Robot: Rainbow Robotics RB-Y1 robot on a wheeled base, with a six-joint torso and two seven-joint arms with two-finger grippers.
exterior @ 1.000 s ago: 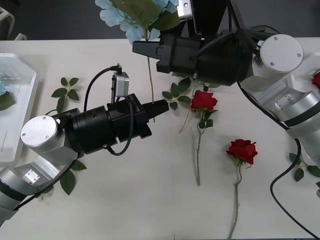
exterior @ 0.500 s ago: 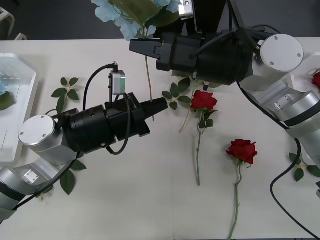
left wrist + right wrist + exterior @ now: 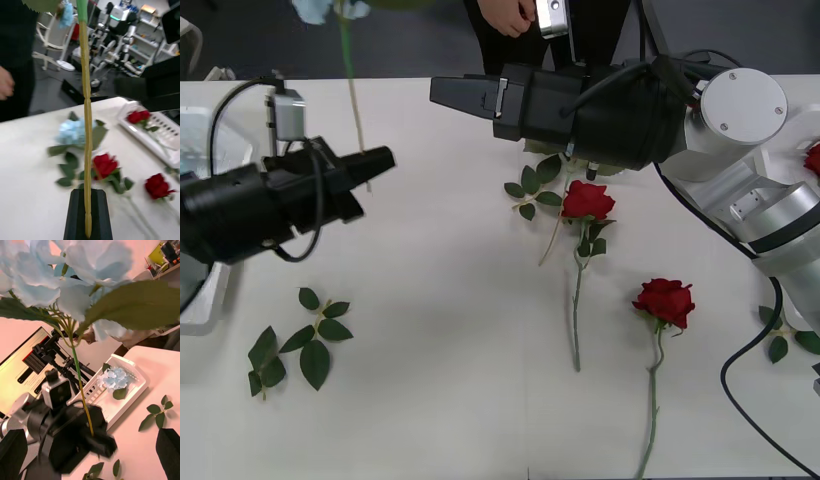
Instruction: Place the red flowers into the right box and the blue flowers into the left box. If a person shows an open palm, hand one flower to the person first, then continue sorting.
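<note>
Now we see the left gripper (image 3: 380,160) pinching a blue flower's stem (image 3: 355,95) (bloom aloft); the right gripper (image 3: 442,90) hovers, wide open.

The blue flower (image 3: 325,9) was cut off by the top edge in the front view, so just a bit of its petals showed. The left box (image 3: 202,300) was mostly hidden behind the left arm at the tabletop's left edge. A red flower (image 3: 812,158) at the right edge of the tabletop was cut off too. In the right wrist view, the left gripper (image 3: 98,444) looked blurry.
</note>
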